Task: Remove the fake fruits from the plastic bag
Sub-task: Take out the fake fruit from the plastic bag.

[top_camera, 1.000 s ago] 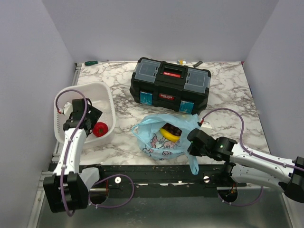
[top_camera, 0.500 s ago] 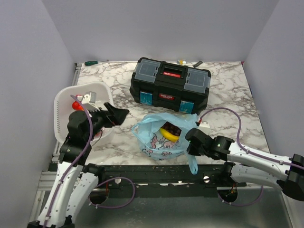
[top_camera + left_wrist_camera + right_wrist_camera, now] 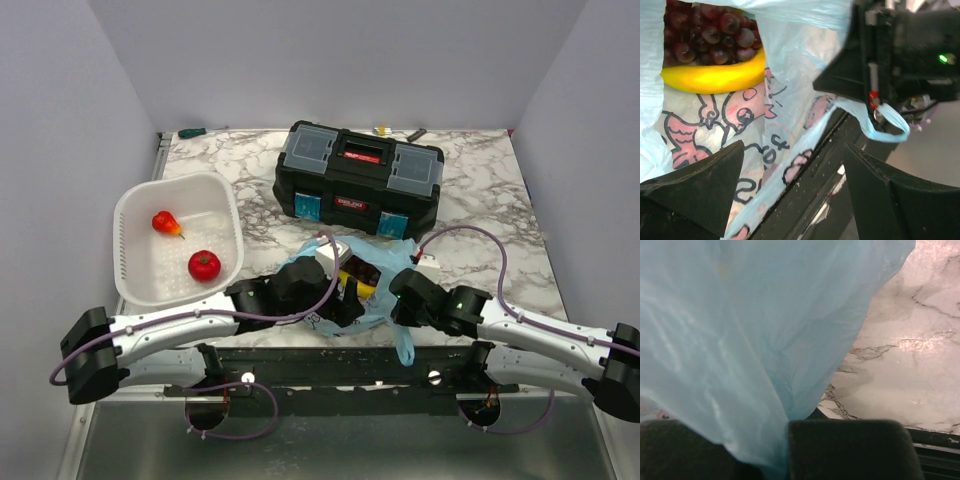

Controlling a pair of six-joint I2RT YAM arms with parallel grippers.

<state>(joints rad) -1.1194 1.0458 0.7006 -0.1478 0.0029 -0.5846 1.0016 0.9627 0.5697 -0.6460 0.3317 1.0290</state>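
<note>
On the marble counter [image 3: 480,190], at its near edge, lies the plastic bag [image 3: 795,75], its film pinched between the right gripper's [image 3: 787,440] pressed-together fingers. The left gripper [image 3: 790,155] is spread over the printed front, perhaps touching it. Inside lie a banana [image 3: 715,77] and a grape bunch [image 3: 705,35].

No words I can make out: the red label [image 3: 352,203] on the toolbox [image 3: 330,175] is too small, and the bag [image 3: 795,65] shows only cartoons and bits of lettering.
</note>
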